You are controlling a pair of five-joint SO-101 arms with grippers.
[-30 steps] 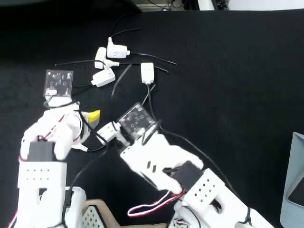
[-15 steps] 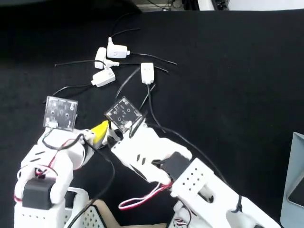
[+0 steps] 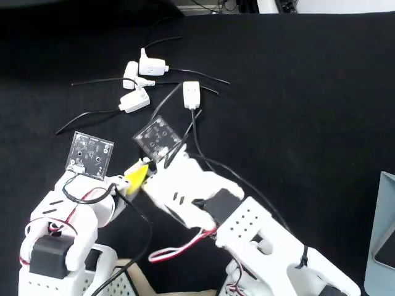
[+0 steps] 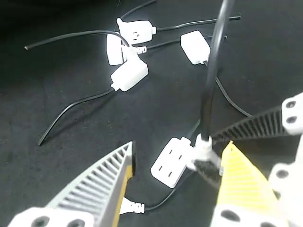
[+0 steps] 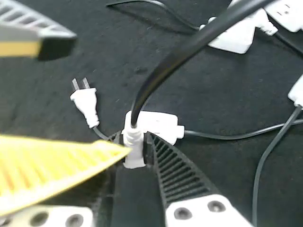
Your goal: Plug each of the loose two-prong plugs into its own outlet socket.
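A white outlet socket (image 4: 165,168) lies on the black cloth between the spread fingers of my left gripper (image 4: 171,158), which is open. A white plug (image 5: 134,146) on a thick black cable is in the air above that socket (image 5: 158,125), and my right gripper (image 5: 137,144) is shut on the plug. A loose two-prong plug (image 5: 84,103) lies beside the socket with its prongs pointing away from it, also seen as the plug (image 4: 131,206) near my left fingers. From above, the left gripper (image 3: 137,176) and the right arm (image 3: 185,185) meet left of the table's middle.
Several more white sockets and plugs with thin black cables lie in a cluster farther back (image 3: 153,65), (image 3: 134,100), (image 3: 191,94). A grey-blue container (image 3: 384,234) stands at the right edge. The right half of the black table (image 3: 308,105) is bare.
The left arm has drawn back toward the front and right, bringing its gripper up to the socket. The right arm has shifted left and farther back with the plug.
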